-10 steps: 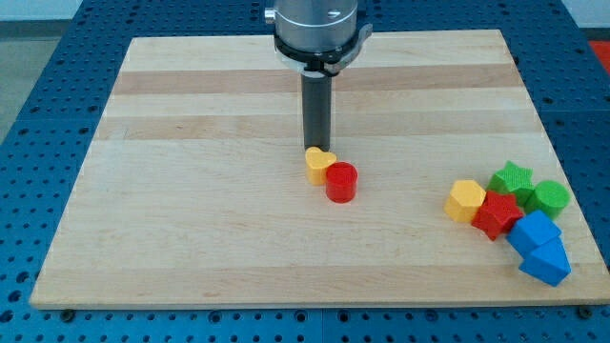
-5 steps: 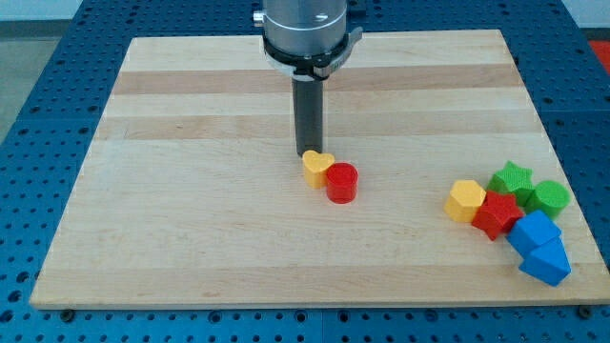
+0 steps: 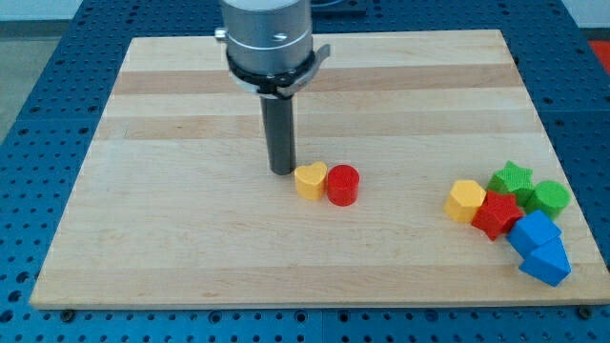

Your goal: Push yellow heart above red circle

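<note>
Wooden board (image 3: 191, 238) on a blue table (image 3: 29, 114). Mid-board, yellow heart (image 3: 309, 180) touching red circle (image 3: 342, 185). Right edge, huddled yellow, red, green, blue blocks.

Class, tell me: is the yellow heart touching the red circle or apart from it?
Touching. The yellow heart sits against the red circle's left side with no gap; my tip stands at the heart's upper left.

Pale wood on the desk (image 3: 191, 229), smooth, banded grain, soft sheen. Matt dark finish on the rod down to my tip (image 3: 281, 171), just left of the yellow heart (image 3: 310, 179); brushed grey metal on the collar (image 3: 269, 38). Yellow heart and red circle (image 3: 342, 184): smooth, plastic-looking, faintly glossy. Blue perforated surround (image 3: 38, 95), metal by the look.
</note>
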`<action>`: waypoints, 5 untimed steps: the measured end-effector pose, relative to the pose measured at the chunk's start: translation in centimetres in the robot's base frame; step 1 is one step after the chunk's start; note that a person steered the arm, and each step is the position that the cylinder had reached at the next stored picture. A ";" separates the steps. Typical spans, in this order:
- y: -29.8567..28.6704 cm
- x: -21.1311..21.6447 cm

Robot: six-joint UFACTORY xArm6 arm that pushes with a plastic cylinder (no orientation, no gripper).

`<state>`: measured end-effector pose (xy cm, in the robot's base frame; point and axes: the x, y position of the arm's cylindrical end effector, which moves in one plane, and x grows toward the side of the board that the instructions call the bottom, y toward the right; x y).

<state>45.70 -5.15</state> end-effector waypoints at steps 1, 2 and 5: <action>-1.1 0.3; -1.2 1.8; -1.0 3.9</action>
<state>49.61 -6.16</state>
